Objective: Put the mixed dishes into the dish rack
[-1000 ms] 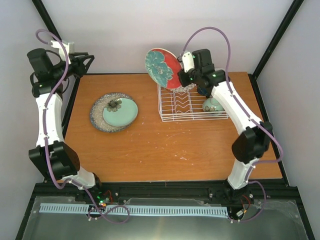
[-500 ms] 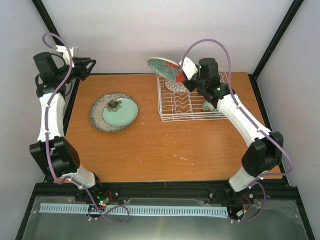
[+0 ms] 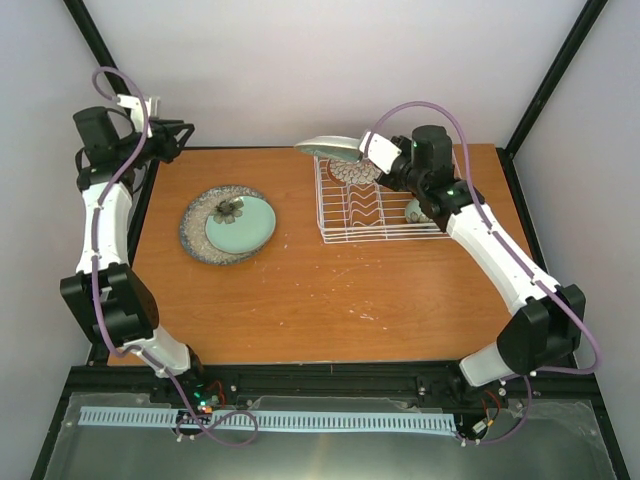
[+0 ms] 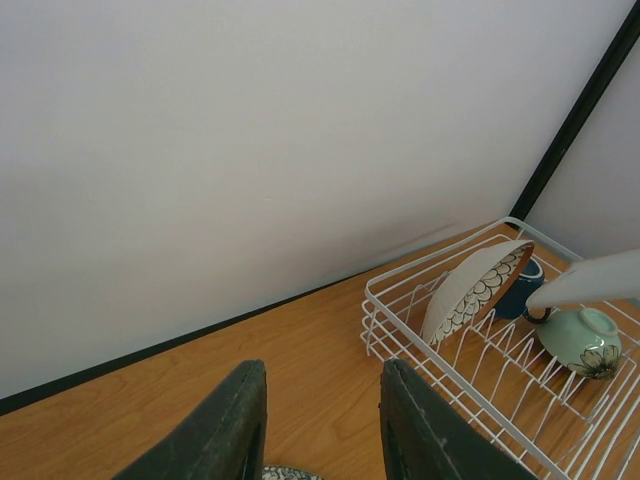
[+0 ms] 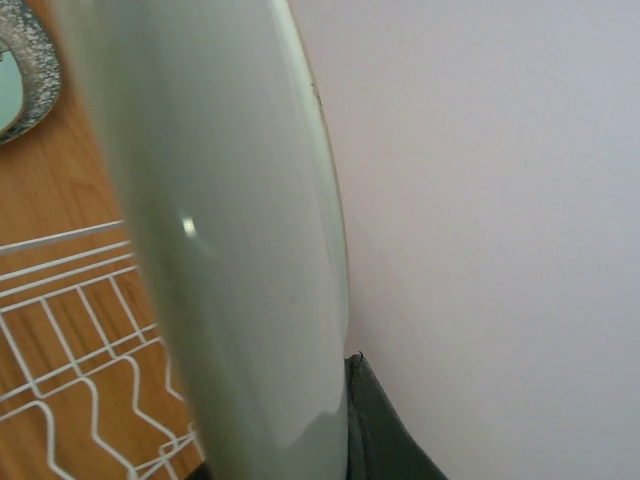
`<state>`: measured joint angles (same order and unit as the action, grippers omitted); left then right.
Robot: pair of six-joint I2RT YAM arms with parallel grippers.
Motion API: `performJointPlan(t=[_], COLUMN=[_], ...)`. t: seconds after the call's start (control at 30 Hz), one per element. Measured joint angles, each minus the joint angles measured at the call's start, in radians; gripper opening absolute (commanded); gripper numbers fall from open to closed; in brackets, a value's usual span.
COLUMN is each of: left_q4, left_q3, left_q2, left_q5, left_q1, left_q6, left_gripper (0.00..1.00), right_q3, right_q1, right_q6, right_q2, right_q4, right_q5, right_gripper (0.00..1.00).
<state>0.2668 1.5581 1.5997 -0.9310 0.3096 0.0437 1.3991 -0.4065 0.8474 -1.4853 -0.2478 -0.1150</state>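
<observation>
From above, the right tool (image 3: 372, 152) is clenched on the held plate (image 3: 330, 148). The plate is turned on edge, I think so it can slip between the wires of the dish rack (image 3: 375, 215) just below the tool. The left tool (image 4: 320, 380), in its own camera, is released and empty, parked far from the rack. The right camera shows the plate's pale back (image 5: 230, 230).

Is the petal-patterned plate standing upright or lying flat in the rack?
Upright, leaning: the petal-patterned plate stands on edge in the dish rack, tilted.
</observation>
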Motion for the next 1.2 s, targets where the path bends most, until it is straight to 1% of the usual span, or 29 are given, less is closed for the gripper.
performJointPlan(t=[0.13, 0.37, 0.53, 0.8, 1.2], left_q4=[-0.001, 0.02, 0.022, 0.018, 0.018], left_q3=[0.0, 0.0, 0.0, 0.001, 0.045], left_q2=[0.024, 0.054, 0.056, 0.117, 0.229], left_q5=[-0.002, -0.001, 0.0, -0.008, -0.019], left_q1=[0.0, 0.0, 0.0, 0.0, 0.0], left_q6=[0.0, 0.003, 0.009, 0.008, 0.008], left_gripper=[0.32, 0.3, 0.3, 0.28, 0.28], right_q3=[0.0, -0.005, -0.005, -0.013, -0.013], right_q1=[0.007, 0.008, 0.032, 0.104, 0.117], right_q6=[0.067, 0.19, 0.246, 0.282, 0.288], right_q2=[0.01, 0.008, -0.003, -0.021, -0.139], right_q4=[0.023, -0.014, -0.039, -0.081, -0.095], right_q5=[-0.022, -0.048, -0.069, -0.069, -0.044], right_gripper=[0.03, 0.03, 0.03, 0.03, 0.03])
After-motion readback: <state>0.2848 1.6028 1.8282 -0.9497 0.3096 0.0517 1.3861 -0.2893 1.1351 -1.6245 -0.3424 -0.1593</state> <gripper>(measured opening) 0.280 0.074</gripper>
